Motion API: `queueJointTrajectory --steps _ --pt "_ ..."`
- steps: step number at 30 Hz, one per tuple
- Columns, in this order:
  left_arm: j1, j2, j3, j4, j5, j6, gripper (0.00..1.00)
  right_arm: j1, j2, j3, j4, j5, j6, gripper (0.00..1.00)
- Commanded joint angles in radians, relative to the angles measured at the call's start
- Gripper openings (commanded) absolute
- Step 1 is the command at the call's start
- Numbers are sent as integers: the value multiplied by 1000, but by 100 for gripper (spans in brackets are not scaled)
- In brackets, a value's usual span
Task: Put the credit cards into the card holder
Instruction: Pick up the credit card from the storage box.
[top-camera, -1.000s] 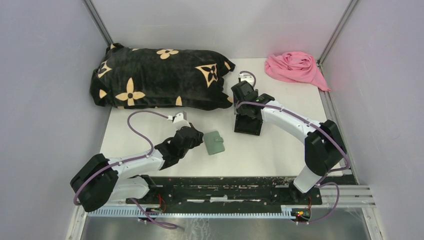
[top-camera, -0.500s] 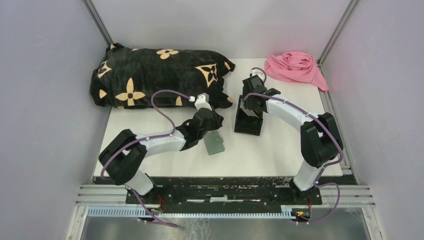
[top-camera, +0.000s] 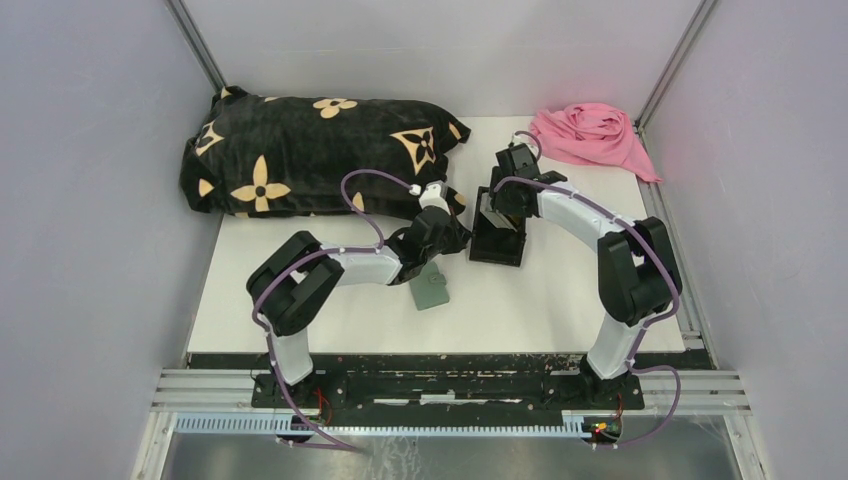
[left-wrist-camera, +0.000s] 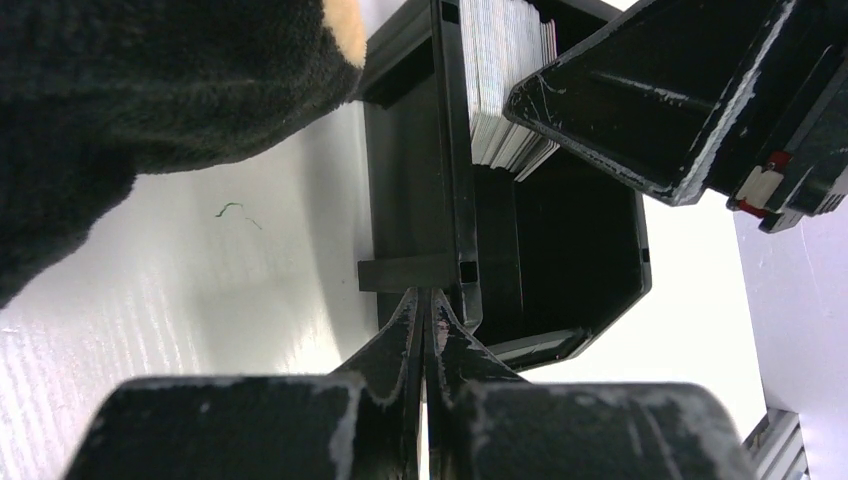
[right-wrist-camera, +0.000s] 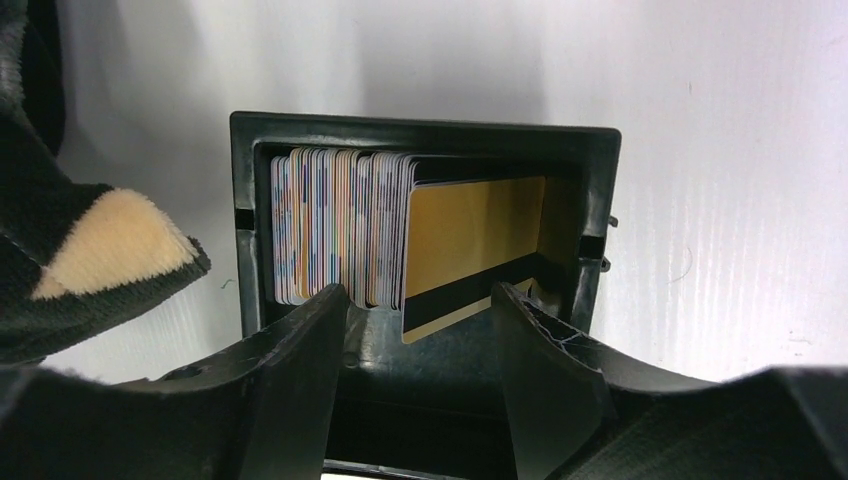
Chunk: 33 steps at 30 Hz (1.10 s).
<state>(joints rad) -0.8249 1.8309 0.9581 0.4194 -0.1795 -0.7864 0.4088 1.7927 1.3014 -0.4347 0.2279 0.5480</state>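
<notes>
The left tool (left-wrist-camera: 425, 318), shut and empty, sits just beside the black box (left-wrist-camera: 415, 180). The right tool (right-wrist-camera: 420, 297), open and empty, hovers over the credit cards (right-wrist-camera: 340, 225) inside the box.

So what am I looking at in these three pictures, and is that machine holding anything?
These are a left arm and a right arm of a robot, bolted to a table. One picture looks down from above; the other two come from a camera on each wrist. On the table lie a flowered black cushion, a pink cloth, a green card holder and a black box of credit cards. The right pincer hangs open above those cards. The left pincer is shut and empty at the box's edge. Nothing is held.
</notes>
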Motion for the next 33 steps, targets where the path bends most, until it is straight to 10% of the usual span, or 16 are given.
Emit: queueJointTrajectory --steps 1,33 --pt "5 24 41 87 71 38 3 -12 16 29 36 -38 36 61" --pt "4 42 2 127 96 11 3 -27 -39 4 102 -174 73 38"
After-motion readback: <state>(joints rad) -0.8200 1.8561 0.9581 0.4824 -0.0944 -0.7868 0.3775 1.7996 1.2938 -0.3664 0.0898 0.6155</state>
